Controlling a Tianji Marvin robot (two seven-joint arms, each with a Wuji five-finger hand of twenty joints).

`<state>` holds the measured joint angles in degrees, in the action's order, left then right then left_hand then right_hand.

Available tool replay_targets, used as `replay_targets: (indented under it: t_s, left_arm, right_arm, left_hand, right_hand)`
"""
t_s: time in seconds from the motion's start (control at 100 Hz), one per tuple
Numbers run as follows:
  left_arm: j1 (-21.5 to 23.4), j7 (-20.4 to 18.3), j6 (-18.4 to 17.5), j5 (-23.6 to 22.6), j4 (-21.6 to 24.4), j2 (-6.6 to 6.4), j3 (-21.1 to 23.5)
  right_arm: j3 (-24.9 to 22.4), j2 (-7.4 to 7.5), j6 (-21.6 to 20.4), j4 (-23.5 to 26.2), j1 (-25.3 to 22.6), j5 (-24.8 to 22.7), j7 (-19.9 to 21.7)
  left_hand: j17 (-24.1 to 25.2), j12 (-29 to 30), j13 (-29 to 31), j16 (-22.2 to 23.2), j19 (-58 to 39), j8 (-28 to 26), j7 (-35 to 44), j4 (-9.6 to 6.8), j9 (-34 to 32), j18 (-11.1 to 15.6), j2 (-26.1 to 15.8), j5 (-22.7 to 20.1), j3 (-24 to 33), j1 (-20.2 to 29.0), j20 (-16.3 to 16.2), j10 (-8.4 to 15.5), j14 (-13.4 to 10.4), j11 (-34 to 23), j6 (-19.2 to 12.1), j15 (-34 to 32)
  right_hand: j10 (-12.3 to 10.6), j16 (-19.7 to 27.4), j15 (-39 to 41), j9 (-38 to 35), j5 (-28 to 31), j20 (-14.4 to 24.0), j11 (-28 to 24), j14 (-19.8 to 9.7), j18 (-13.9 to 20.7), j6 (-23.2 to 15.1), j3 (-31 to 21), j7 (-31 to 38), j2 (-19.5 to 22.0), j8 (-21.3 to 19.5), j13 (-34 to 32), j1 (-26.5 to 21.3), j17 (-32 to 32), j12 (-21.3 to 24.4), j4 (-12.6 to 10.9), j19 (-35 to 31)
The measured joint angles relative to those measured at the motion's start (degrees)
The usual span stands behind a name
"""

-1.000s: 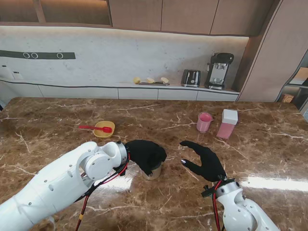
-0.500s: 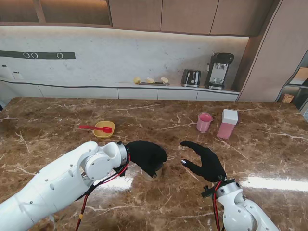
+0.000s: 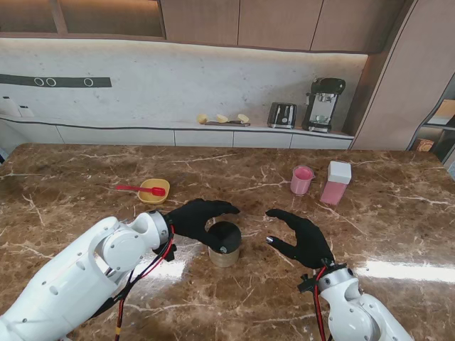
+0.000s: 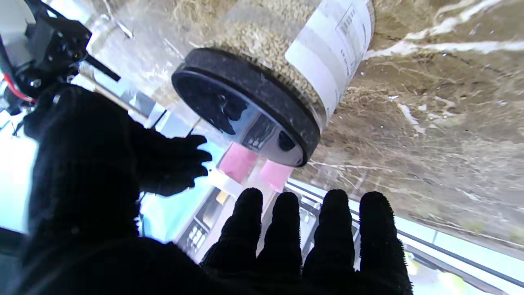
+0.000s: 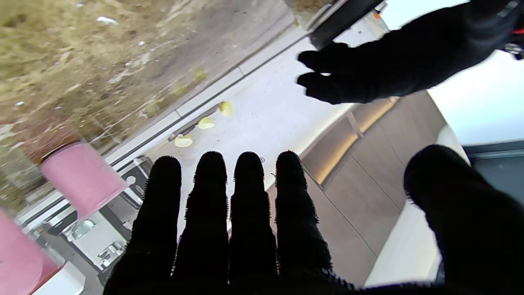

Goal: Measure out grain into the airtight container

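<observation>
I observe the marble tabletop [image 3: 370, 234] carrying every item. My left hand [image 3: 193, 217] hovers with fingers spread, holding nothing, just left of the grain jar [image 3: 225, 244], which stands upright with its black lid [image 4: 245, 104] on. My right hand [image 3: 302, 236] is likewise spread and empty, right of the jar. Farther from me stand the pink airtight container [image 3: 335, 182], a pink cup [image 3: 301, 180], and a yellow bowl [image 3: 153, 190] bearing a red spoon [image 3: 142, 189].

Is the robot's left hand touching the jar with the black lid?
Apart. The left wrist view shows the left hand open, with counter background visible between its fingertips and the jar's black lid. The jar stands by itself.
</observation>
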<state>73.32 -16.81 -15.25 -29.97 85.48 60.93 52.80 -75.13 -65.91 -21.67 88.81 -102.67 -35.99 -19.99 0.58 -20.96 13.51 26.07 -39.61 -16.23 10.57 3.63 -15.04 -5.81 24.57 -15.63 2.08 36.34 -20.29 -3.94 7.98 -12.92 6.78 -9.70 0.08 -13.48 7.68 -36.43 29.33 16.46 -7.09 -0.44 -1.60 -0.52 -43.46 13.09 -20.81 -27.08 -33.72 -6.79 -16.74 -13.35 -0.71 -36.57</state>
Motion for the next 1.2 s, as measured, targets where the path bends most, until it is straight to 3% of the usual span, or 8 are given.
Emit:
replay_targets:
  t_s: [0.25,0.4,0.48,0.58,0.63,0.68,1.04,1.2]
  left_arm:
    - [7.11,-0.65,-0.04,4.17,1.49,-0.33,7.07]
    - [9.25,-0.24,-1.28,3.54,-0.44,-0.57,8.63]
    - [9.59,-0.07,-1.54,3.9,-2.53,-0.67,8.54]
    - [9.26,-0.22,-1.55,4.98,-5.42,-0.96,7.38]
    - [8.65,-0.01,-1.57,5.88,-7.1,-1.09,6.1]
    - [7.8,1.23,-1.87,6.86,-8.6,-1.09,4.82]
    - [1.24,9.37,-4.25,11.98,-18.07,1.8,-3.85]
    - [-0.45,10.3,-4.72,12.84,-20.16,2.68,-6.21]
  right_arm:
    - [-0.11,1.69,11.87,7.89,-1.69,-6.86,7.57]
    - [0.86,3.05,18.64,12.63,-1.81,-11.93,13.23]
    - [1.0,3.77,20.81,15.7,-1.79,-13.72,20.06]
    - [2.21,4.78,22.26,17.89,-1.05,-17.23,24.46]
    - [3.4,5.27,23.15,18.15,-0.15,-19.08,25.1]
    - [4.52,5.62,24.18,18.43,0.89,-19.5,26.62]
    - [15.9,7.35,26.68,17.7,13.39,-22.27,40.35]
    - [21.08,7.8,28.61,16.81,18.04,-23.09,41.29]
  left_hand:
    - [0.0,5.42,-1.81,-6.0,2.96,6.25,-5.74,-0.06,3.0,7.42,1.36,0.14,-0.44,2.49,1.81,0.02,-4.59,2.81,0.97,3.31]
    - [0.0,7.18,-3.18,-7.23,4.78,7.08,-6.56,-0.06,3.47,8.86,3.5,1.65,-0.16,3.95,2.75,0.62,-6.54,4.49,1.2,4.05]
    - [-0.03,7.61,-3.18,-7.56,6.81,7.03,-6.94,-0.04,3.71,9.33,8.18,4.63,15.66,0.5,3.27,1.43,-6.68,6.49,1.26,4.06]
    - [-0.05,7.46,-4.58,-7.62,9.6,7.23,-11.09,0.3,5.66,9.53,9.14,5.85,21.95,-0.99,4.82,2.17,-7.26,8.55,-2.54,4.22]
    - [2.2,6.56,-5.0,-7.62,13.68,8.76,-11.44,0.31,5.95,15.59,9.14,5.85,21.95,-0.99,6.61,2.25,-10.37,8.99,-3.8,4.25]
    - [2.7,5.45,-5.3,-7.62,15.24,11.35,-12.07,0.31,6.51,18.18,9.14,5.85,21.95,-0.99,6.71,2.4,-13.24,9.64,-4.44,4.74]
    - [5.39,6.12,-9.42,-7.63,25.09,14.39,-12.09,0.32,7.23,21.13,9.88,5.84,23.17,-0.99,6.82,3.34,-16.07,11.59,-4.88,6.31]
    - [7.28,6.75,-10.3,-7.63,29.73,14.4,-12.09,0.84,7.23,21.62,9.88,5.84,23.17,-0.99,6.82,3.35,-16.13,11.62,-5.04,6.38]
  right_hand:
    - [0.4,-8.03,6.67,-1.46,-0.71,3.9,-5.06,1.22,-0.65,1.9,0.0,1.95,-6.78,-3.29,-5.03,-4.75,-4.13,-8.7,0.04,-7.88]
    - [1.08,-10.73,8.81,2.56,-4.69,6.07,-6.64,1.23,-1.27,4.33,2.47,1.98,-9.67,-5.37,-4.97,-7.08,-4.54,-12.81,0.05,-10.46]
    - [1.36,-11.16,9.64,5.03,-7.02,6.96,-6.42,1.23,-1.27,5.59,3.06,1.12,-12.09,-6.32,-4.9,-7.1,-4.48,-13.92,0.06,-11.11]
    - [1.36,-12.21,10.53,7.67,-8.64,8.47,-7.34,1.23,-1.27,6.5,2.78,0.59,-14.34,-7.49,-4.86,-7.1,-4.48,-14.89,0.06,-11.79]
    - [1.36,-12.72,10.82,9.42,-10.98,9.1,-7.29,1.23,-1.27,7.22,2.62,-0.24,-14.76,-7.62,-4.78,-7.1,-4.49,-15.43,0.06,-11.84]
    - [1.45,-13.51,11.04,11.19,-12.27,9.83,-7.45,1.24,-1.26,7.9,2.62,-0.92,-14.77,-8.17,-3.69,-7.1,-4.49,-15.59,0.06,-11.86]
    - [1.53,-17.08,15.13,18.39,-19.64,16.33,-7.91,1.34,-1.12,9.26,3.09,-4.77,-14.78,-10.14,-0.32,-7.7,-5.08,-16.77,0.08,-15.63]
    - [1.53,-17.53,15.72,18.9,-19.64,17.05,-8.18,1.81,-1.05,9.26,3.1,-4.72,-14.78,-11.03,-0.32,-7.67,-5.7,-16.83,0.08,-15.64]
